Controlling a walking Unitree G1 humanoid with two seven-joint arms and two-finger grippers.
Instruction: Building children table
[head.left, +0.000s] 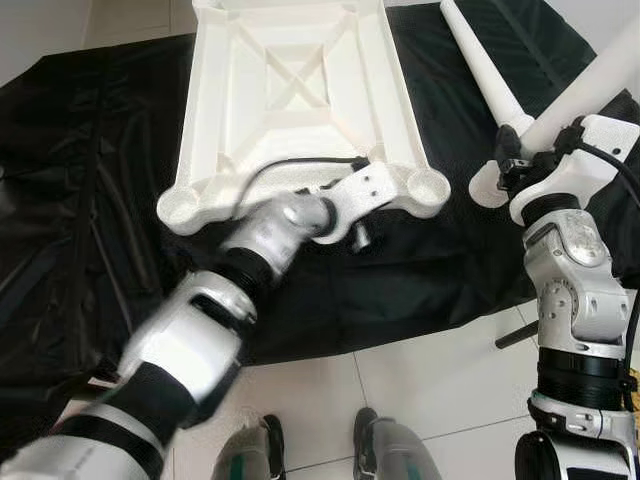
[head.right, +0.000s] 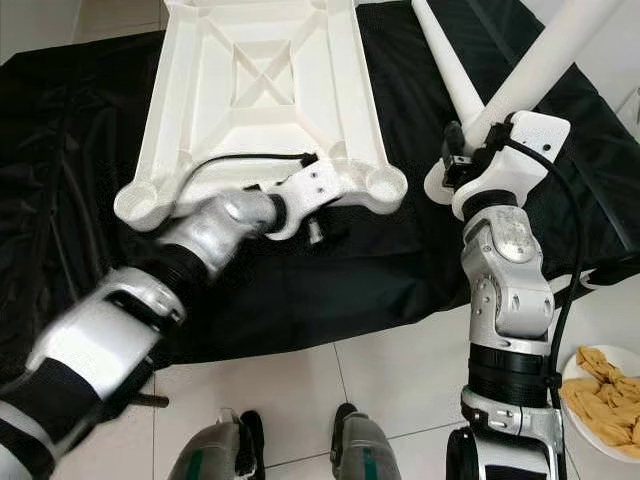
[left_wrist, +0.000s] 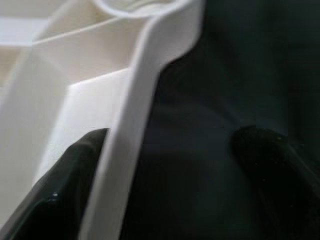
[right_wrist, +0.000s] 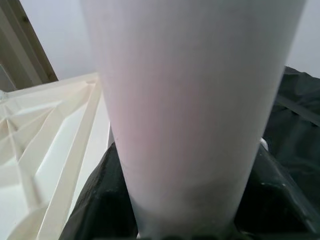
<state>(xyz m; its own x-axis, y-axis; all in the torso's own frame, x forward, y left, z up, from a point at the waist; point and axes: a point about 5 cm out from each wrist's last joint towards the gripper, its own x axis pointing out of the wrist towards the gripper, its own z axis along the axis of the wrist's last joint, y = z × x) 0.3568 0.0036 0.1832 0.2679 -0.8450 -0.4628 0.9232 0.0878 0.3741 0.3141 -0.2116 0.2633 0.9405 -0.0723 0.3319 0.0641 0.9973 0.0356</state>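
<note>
Left arm: silver, stretched forward and to the right across the black cloth, its wrist lying over the near edge of the tabletop. Left pincer (left_wrist: 165, 165): parted, one black finger (left_wrist: 65, 190) inside the rim (left_wrist: 135, 125) of the tabletop and the other outside over the cloth; whether the fingers touch the rim cannot be told.

Right arm: silver, raised upright at the right, wrist bent forward. Right pincer (right_wrist: 190, 220): closed around a white table leg (head.right: 540, 70) that slants up and away to the far right.

Tabletop (head.left: 290, 90): white moulded plastic, upside down, showing raised ribs in a crossed pattern and round sockets at its near corners (head.left: 428, 190). It lies centre-far on the cloth.

Second table leg (head.left: 480, 60): white, smooth, tapered; lies on the cloth just right of the tabletop, its wide round foot nearest the robot.

Cloth (head.left: 90, 200): black, wrinkled, slightly glossy, spread over a table.

Floor (head.left: 420, 380): pale square tiles with thin joints.

Plate (head.right: 600, 385): white, holding crumpled yellow cloth, on the floor at near right.
</note>
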